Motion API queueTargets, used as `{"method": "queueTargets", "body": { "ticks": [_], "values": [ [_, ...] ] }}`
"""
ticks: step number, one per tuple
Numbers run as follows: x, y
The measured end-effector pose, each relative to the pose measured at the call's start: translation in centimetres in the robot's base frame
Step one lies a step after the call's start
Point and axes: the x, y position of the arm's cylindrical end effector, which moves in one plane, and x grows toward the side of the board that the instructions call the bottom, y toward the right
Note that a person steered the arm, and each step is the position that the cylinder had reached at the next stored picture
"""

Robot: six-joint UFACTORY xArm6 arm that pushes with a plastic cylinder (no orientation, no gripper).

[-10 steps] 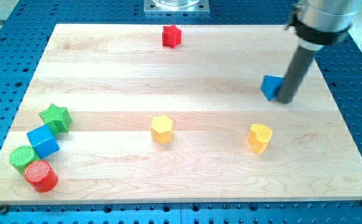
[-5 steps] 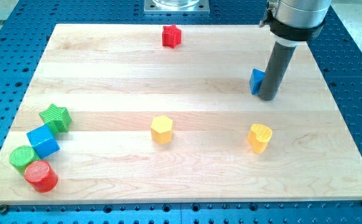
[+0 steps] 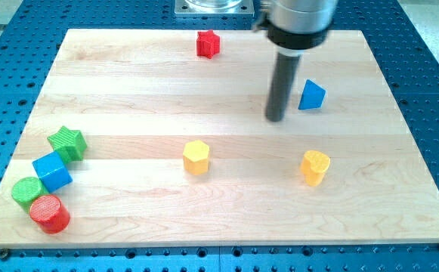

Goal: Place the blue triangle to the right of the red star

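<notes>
The blue triangle [image 3: 312, 96] lies on the wooden board at the view's right, in the upper half. The red star [image 3: 208, 43] sits near the board's top edge, left of centre-right. My tip [image 3: 276, 118] rests on the board just left of and slightly below the blue triangle, with a small gap between them. The rod rises from the tip to the arm's grey end at the view's top.
A yellow hexagon [image 3: 196, 157] and a yellow heart-like block [image 3: 315, 167] lie in the lower middle. At the lower left cluster a green star [image 3: 67, 142], a blue cube [image 3: 51, 171], a green cylinder [image 3: 27, 192] and a red cylinder [image 3: 50, 214].
My tip pushed the blue triangle a little up and left, then slid left past it. It now stands on the triangle's left side instead of its right.
</notes>
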Motion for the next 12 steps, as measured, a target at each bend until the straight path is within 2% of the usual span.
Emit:
{"method": "queueTargets", "body": {
  "ticks": [1,2,3,5,6,7,8,10,11,12],
  "values": [
    [2.9,0.8],
    [5.0,4.1],
    [1.7,9.8],
    [-6.2,7.5],
    [-10.1,0.1],
    [-11.1,-3.7],
    [-9.7,1.5],
    [-13.2,-3.4],
    [-14.6,-3.4],
    [-11.5,0.5]
  ]
}}
